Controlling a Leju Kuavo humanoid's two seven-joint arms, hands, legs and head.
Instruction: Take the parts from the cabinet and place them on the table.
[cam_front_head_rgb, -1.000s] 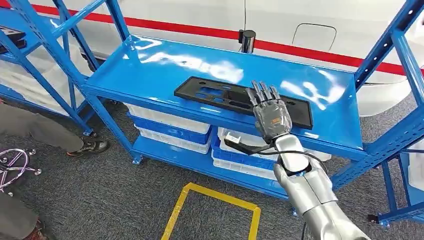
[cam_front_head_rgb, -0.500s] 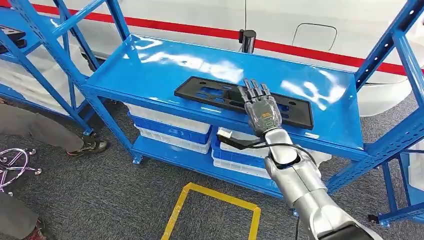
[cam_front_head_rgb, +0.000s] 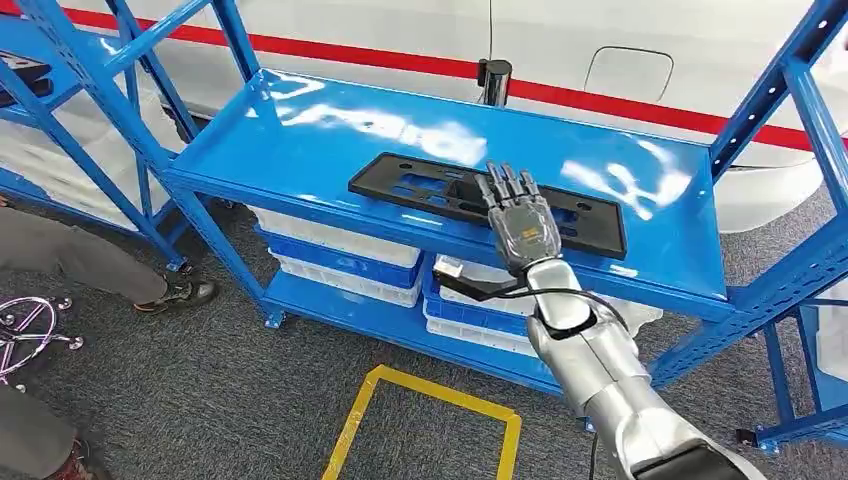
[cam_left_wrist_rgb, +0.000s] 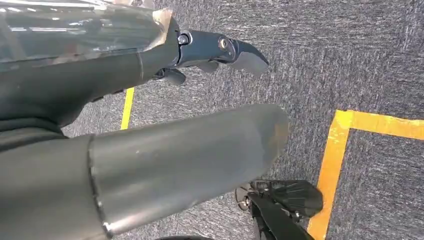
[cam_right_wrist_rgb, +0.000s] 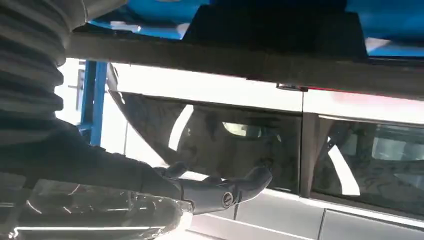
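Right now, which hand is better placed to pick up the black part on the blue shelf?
Right. The right hand hovers open over the black part on the shelf; the left hand hangs toward the carpet floor.

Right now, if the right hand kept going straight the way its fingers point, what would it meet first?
Probably the white car behind the blue shelf: the right hand hovers over the black part's near edge, fingers spread. Height above it is unclear.

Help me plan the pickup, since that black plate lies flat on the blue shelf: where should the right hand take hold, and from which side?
Grip the black plate's near long edge, coming from the shelf's open front. It is thin and flat against the surface, so a top grasp probably finds little to close on. The right hand already hovers over that edge, fingers apart.
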